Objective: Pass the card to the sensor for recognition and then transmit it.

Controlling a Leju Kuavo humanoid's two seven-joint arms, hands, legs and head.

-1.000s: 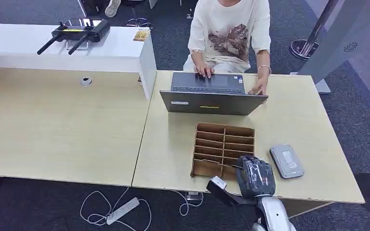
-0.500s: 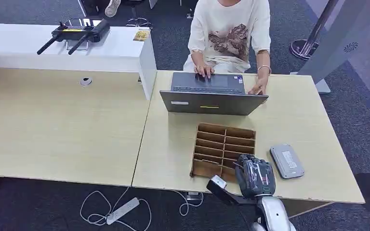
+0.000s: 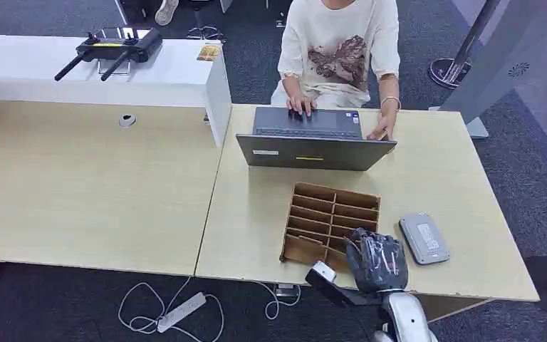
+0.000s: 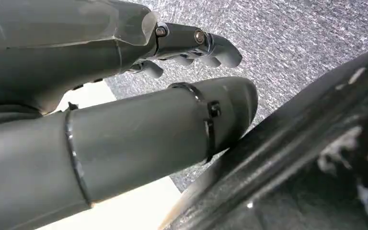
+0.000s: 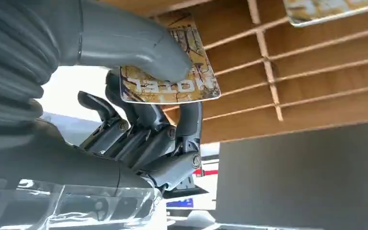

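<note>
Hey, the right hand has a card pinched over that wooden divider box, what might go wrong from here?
The right hand holds the card by one end only, between thumb and fingers, so it may slip or twist on the way to the grey card reader. The hand sits right at the wooden divider box, so lifting out could catch a partition or drag the box.

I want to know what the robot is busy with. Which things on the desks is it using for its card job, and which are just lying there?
For the job:
card, held by the right hand
wooden card box
grey sensor

Just lying about:
laptop
black controller
power strip
</note>
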